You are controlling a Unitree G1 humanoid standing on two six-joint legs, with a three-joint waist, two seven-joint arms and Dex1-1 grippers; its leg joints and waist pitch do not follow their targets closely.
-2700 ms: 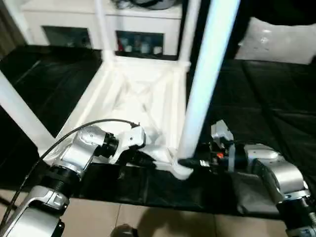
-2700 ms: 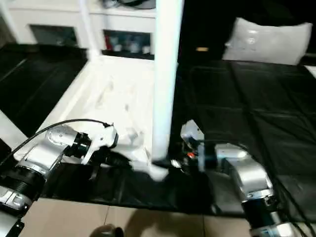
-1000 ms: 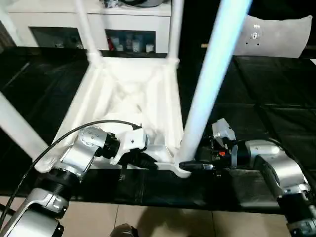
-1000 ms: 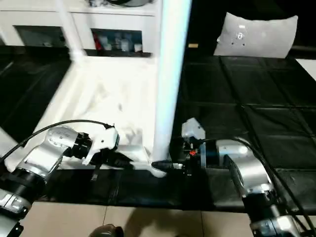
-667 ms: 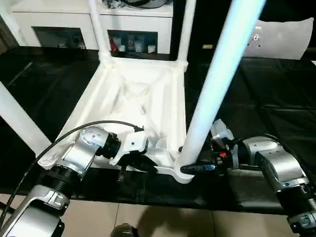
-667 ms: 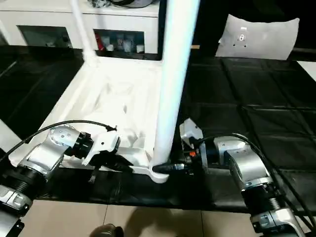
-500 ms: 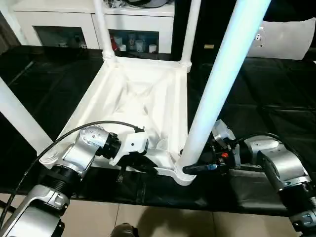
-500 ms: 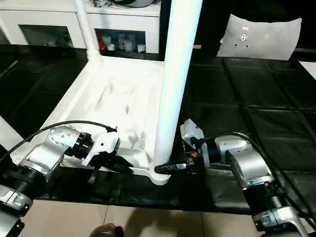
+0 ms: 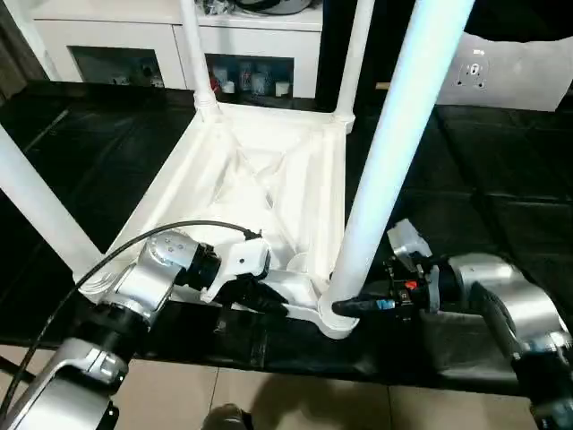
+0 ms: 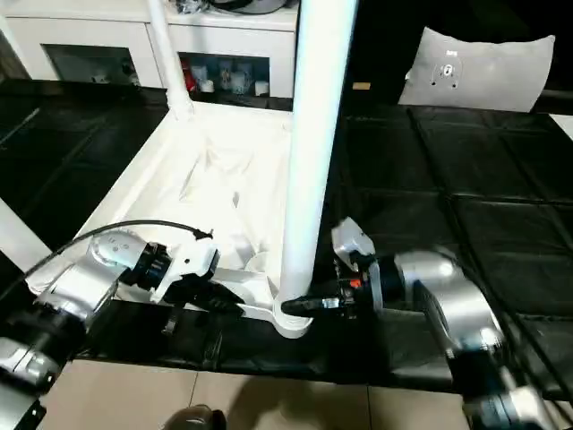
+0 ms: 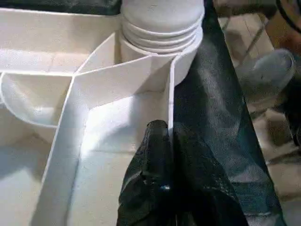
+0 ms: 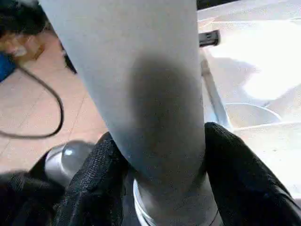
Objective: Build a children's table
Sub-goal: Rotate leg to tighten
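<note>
The right gripper (image 9: pixel 351 305) is clamped around the base of the near right leg (image 9: pixel 394 152), its two black fingers (image 12: pixel 235 174) pressing the leg from either side just above the threaded collar. The left gripper (image 9: pixel 269 303) is closed, its fingers (image 11: pixel 155 155) pinching the thin rim wall of the tabletop (image 9: pixel 260 184) close beside that same corner socket (image 11: pixel 162 28). The tabletop lies upside down on a black mat (image 9: pixel 466 206), ribbed underside facing up. Two more legs stand upright in the far corner sockets (image 9: pixel 199 54) (image 9: pixel 351 63), and another leg (image 9: pixel 40 210) rises at the near left corner. The held leg leans slightly, standing in its socket at the near right corner. Behind the tabletop stands a white cabinet (image 9: pixel 134 40) with glass doors.
</note>
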